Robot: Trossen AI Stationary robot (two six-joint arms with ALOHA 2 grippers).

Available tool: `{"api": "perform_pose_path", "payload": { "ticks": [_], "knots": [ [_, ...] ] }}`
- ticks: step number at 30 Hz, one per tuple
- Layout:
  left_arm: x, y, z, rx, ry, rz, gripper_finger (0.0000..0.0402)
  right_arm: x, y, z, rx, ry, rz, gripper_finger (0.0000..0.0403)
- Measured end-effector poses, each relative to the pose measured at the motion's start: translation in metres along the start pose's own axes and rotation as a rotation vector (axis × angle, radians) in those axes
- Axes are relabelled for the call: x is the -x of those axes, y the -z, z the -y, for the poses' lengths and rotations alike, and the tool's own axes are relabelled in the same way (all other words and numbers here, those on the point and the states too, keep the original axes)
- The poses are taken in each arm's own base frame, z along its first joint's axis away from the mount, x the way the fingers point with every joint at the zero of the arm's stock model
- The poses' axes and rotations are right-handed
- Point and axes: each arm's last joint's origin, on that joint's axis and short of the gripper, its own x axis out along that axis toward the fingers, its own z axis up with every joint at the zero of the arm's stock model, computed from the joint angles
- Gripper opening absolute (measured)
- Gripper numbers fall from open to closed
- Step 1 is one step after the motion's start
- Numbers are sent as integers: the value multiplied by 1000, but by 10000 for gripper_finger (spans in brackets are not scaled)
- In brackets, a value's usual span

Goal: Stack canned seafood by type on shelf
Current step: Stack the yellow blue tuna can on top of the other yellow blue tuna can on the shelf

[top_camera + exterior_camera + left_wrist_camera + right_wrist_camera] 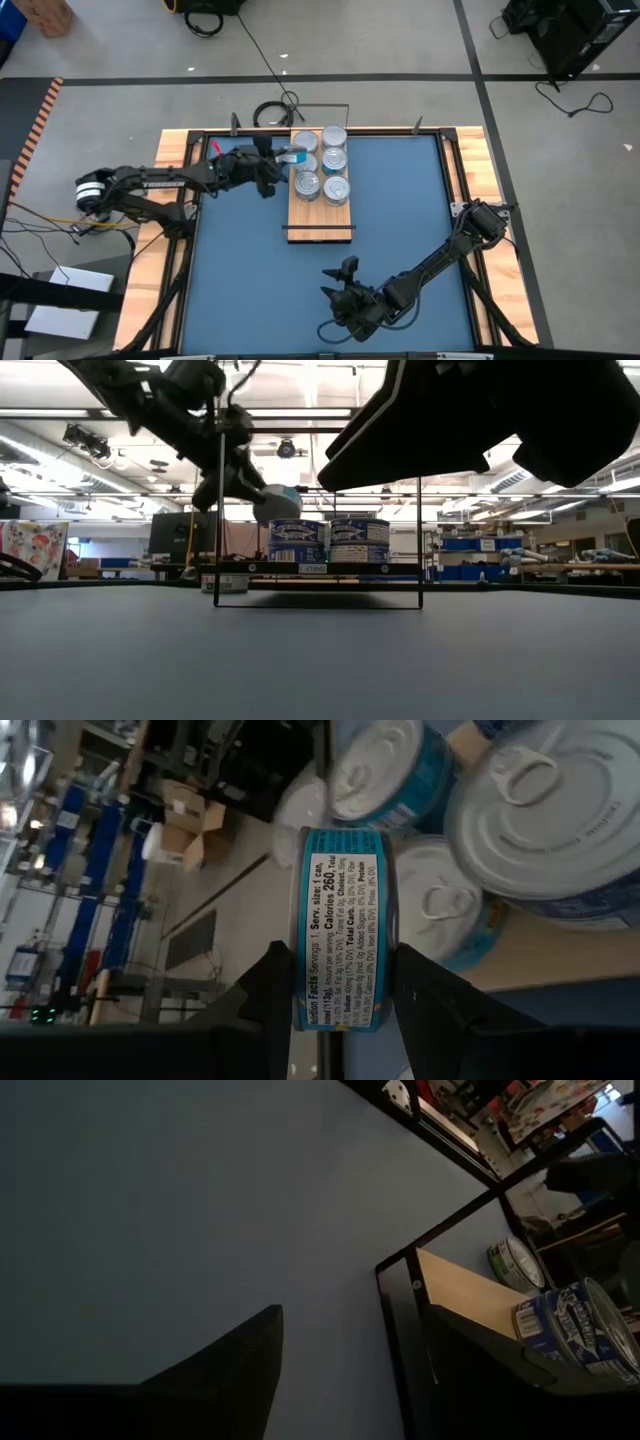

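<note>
Tins (336,186) are stacked at the shelf's (320,222) far end, in two columns. Nearest the camera side, the right gripper (338,282) waits low over the bench (240,280), jaws wide and empty, well short of the shelf's bare near half. At the shelf's far left corner, one tin (340,925) is held on edge in the left gripper (283,156), jaws clamped on its flat faces, its axis level. It is judged to need tipping upright over the left column; room is tight beside the stacks.

Tins (335,160) silver tops, teal or navy-blue sides; shelf (321,216) light wood, black frame; table (240,270) blue.
</note>
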Motion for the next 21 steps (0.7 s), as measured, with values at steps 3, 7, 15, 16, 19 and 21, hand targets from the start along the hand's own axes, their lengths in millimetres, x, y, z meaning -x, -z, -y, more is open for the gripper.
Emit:
{"api": "perform_pose_path", "payload": {
  "ticks": [3,7,15,16,19,21],
  "knots": [
    [-10,2,2,3,8,8,141,-1,1,1,-10,-2,-10,250],
    [-22,4,8,1,26,1,141,-2,1,1,-9,-5,-12,250],
    [-35,6,16,-5,55,12,141,-2,2,1,-21,-5,-15,250],
    [-36,6,16,-5,56,12,141,-2,2,1,-24,-6,-15,250],
    [-37,6,17,-3,56,13,159,-2,2,1,-24,-13,-16,250],
    [-36,6,17,-1,55,11,179,-2,2,1,-24,-15,-17,250]
  ]
}}
